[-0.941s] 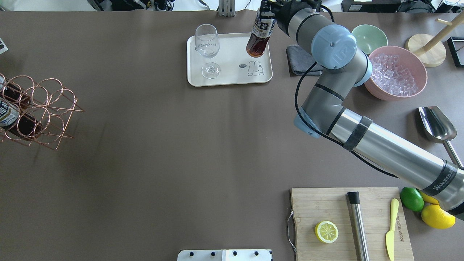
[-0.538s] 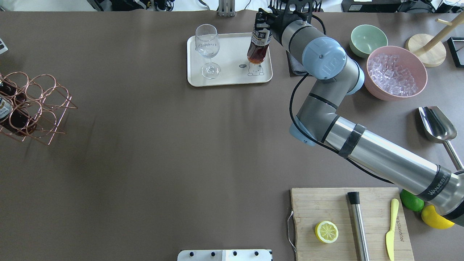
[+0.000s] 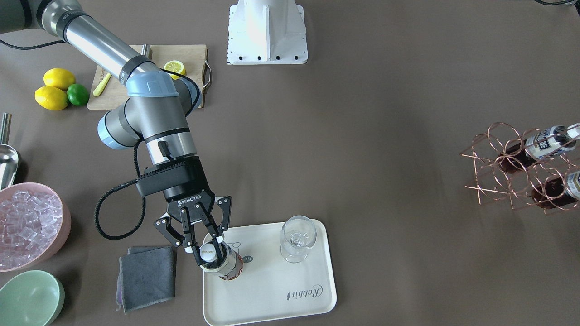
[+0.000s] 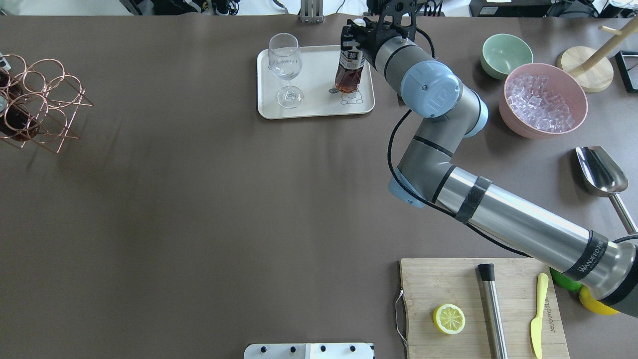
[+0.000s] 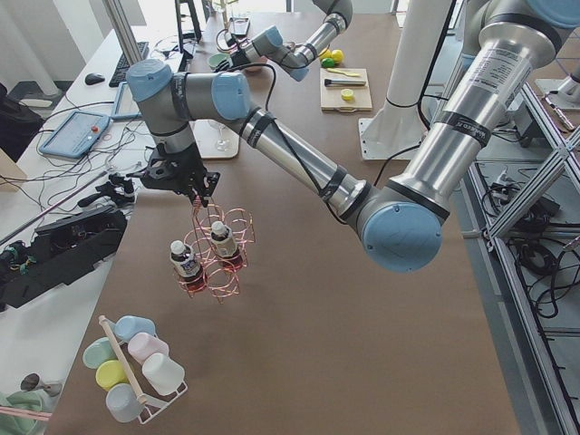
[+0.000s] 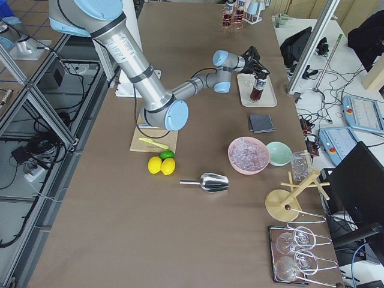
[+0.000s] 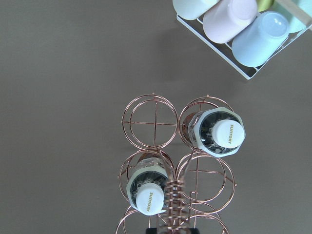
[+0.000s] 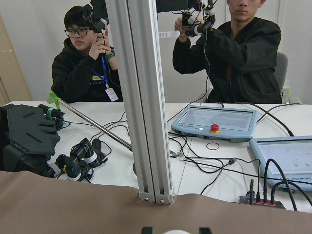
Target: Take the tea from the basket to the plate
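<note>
Overhead exterior view: the right hand (image 4: 355,41) reaches over the far right part of the cream plate (image 4: 314,107) and pinches the tea bottle (image 4: 348,75) at its neck, just under the white cap. From across the counter (image 3: 362,136), its fingers (image 3: 195,254) press on both sides of the cap. The bottle stands nearly upright over the cartoon rabbit drawing (image 4: 352,97); its base seems to touch the plate, though I cannot be sure. A wine glass (image 3: 297,242) stands on the same plate, apart from the bottle. A grey cloth (image 3: 146,276) lies just beside the plate.

Well apart, the copper wire basket (image 5: 216,263) holds two more bottles (image 7: 216,138) in its rings. The left hand (image 5: 188,186) grips the top of its coiled handle (image 7: 175,204).
</note>
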Tool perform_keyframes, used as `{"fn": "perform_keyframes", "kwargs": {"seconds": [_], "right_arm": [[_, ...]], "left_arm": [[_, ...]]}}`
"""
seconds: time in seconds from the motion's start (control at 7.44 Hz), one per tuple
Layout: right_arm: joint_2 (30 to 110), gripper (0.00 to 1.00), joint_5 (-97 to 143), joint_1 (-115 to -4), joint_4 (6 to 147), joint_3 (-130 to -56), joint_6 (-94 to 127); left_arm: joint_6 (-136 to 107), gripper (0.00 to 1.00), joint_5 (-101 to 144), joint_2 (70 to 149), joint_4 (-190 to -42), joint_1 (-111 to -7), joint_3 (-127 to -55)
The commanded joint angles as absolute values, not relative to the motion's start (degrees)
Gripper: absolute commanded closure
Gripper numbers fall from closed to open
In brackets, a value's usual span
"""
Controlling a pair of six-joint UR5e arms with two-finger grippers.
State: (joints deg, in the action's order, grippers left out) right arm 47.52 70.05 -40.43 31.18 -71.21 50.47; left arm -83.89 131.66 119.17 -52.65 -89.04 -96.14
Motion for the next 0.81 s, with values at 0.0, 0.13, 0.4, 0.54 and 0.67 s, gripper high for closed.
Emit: {"fn": "perform_keyframes", "kwargs": {"seconds": [0.0,0.13,0.4,0.54,0.67], "right_arm": [[47.5,1.0,68.6,-39.3,31.2,-71.0,49.8],[47.5,1.0,67.9,-38.8,31.2,-71.0,49.7],[47.5,1.0,67.9,-38.6,31.1,-71.1,49.7],[47.7,1.0,67.7,-38.4,30.9,-71.5,49.7],[47.1,0.17,67.2,-38.3,31.0,-71.8,49.7]], "left_arm": [[-84.2,1.0,131.6,125.1,-57.6,-89.6,-83.6],[-85.9,1.0,131.7,125.2,-59.9,-89.9,-81.8],[-89.5,1.0,131.6,125.2,-62.2,-89.4,-80.4],[-91.6,1.0,131.6,125.2,-64.1,-89.3,-79.5],[-93.6,1.0,131.6,125.3,-66.4,-89.1,-78.1]]}}
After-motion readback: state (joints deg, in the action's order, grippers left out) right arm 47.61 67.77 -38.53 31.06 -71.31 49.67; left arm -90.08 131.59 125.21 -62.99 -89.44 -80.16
